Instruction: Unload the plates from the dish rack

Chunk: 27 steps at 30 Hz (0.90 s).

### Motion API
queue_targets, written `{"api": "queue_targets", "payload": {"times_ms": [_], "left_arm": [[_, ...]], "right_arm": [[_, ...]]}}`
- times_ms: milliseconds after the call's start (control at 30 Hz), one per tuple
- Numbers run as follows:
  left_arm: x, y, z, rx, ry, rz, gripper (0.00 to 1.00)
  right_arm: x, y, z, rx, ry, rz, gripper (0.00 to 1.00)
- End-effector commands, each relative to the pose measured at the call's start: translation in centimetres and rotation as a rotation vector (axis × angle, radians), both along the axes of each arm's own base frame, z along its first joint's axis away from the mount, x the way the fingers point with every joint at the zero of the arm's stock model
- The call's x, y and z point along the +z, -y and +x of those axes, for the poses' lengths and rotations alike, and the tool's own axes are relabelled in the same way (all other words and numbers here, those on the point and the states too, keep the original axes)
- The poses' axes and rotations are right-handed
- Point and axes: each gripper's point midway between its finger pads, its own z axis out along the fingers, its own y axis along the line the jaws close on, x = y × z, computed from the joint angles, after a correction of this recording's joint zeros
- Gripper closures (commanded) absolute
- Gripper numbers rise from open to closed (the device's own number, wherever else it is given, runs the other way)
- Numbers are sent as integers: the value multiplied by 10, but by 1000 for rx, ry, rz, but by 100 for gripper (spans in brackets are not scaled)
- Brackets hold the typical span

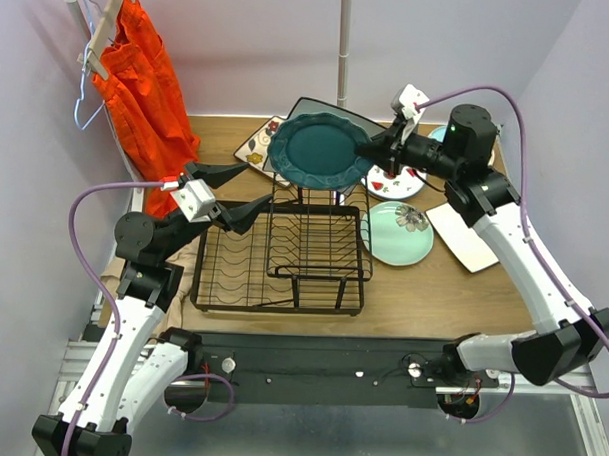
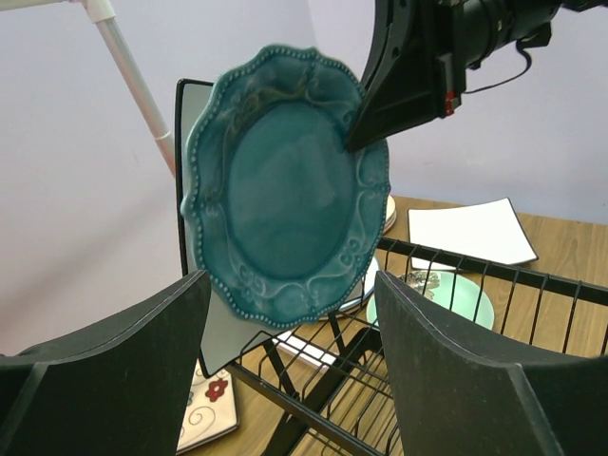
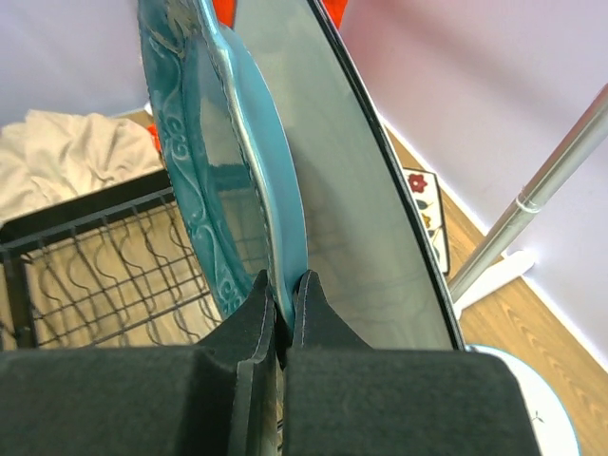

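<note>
My right gripper [image 1: 372, 147] [image 3: 285, 290] is shut on the rim of a dark teal scalloped plate [image 1: 315, 155] [image 2: 285, 190] [image 3: 204, 190], which it holds upright above the back of the black wire dish rack [image 1: 283, 257] [image 2: 475, 261] [image 3: 95, 247]. Right behind it a square white plate with a black edge [image 1: 324, 109] [image 2: 190, 114] [image 3: 361, 218] stands upright, its lower corner at the rack's upper tier. My left gripper [image 1: 256, 186] [image 2: 290, 285] is open at the rack's back left corner, facing the teal plate, with nothing between its fingers.
On the table right of the rack lie a mint floral plate [image 1: 399, 233], a white square plate [image 1: 462, 237] and a red-fruit plate [image 1: 394, 183]. A flower-print square plate [image 1: 257, 141] [image 2: 204, 408] lies behind the rack. An orange garment [image 1: 144, 92] hangs back left, near a white pole [image 1: 344, 49].
</note>
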Motion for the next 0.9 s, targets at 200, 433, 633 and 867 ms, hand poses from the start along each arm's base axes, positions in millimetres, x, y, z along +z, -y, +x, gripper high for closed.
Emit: {"api": "queue_targets", "payload": {"times_ms": [200,433,633,867], "left_arm": [[3,-1,-3,-4,20,2,21],[3,0,-3,-7,21,0,21],[4,-1,-4,-3,26,-1,21],[5,-2,-5,1,33,-2,21]], "right_arm": [[92,20,-45,-68,59,256,99],[123,31,-55,-128,-17,396,99],[160,50,-46,-253,-28,532,99],[200,61,-34,-321,-15,628,99]]}}
